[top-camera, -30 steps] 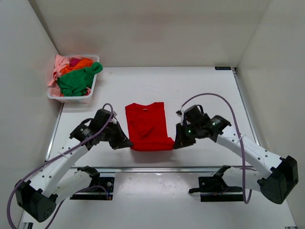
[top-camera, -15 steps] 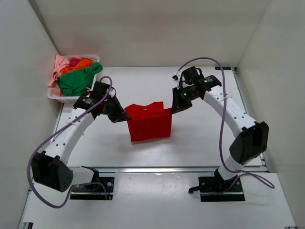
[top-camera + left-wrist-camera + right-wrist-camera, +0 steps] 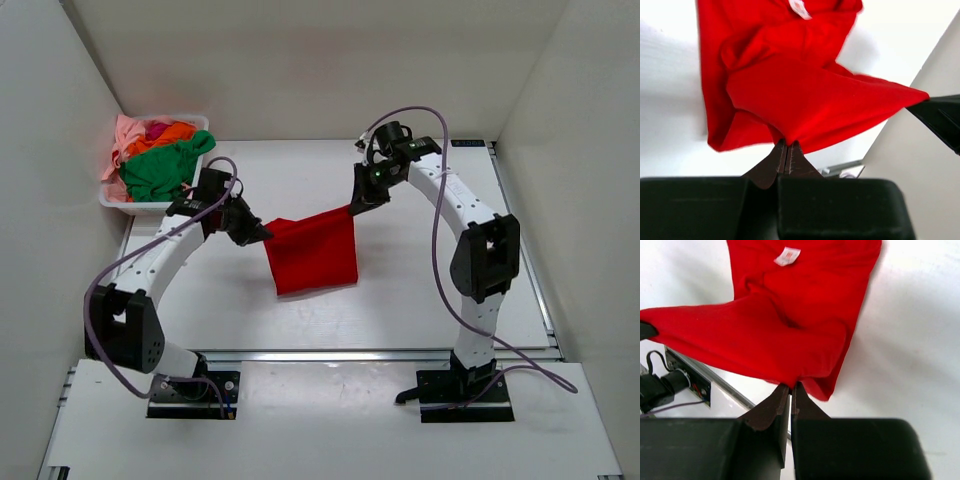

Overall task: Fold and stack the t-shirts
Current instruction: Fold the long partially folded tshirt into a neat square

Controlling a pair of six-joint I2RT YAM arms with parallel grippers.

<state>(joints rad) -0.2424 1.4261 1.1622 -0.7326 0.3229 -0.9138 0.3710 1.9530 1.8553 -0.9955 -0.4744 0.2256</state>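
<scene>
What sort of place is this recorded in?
Likely a robot test cell, not a home: a white table boxed in by plain white panels, two arms bolted at its edge, a basket of t-shirts.

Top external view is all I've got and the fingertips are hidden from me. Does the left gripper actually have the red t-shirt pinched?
Observer: Yes. The left wrist view shows the left gripper shut on a bunched fold of the red t-shirt, its jaws closed with no gap.
Operator: And the right one?
Observer: The right wrist view shows the right gripper shut on the cloth's edge in the same way, with the fabric pulled taut away from it.
Operator: Any label showing?
Observer: A small white label shows at the far end of the shirt, facing the camera.
</scene>
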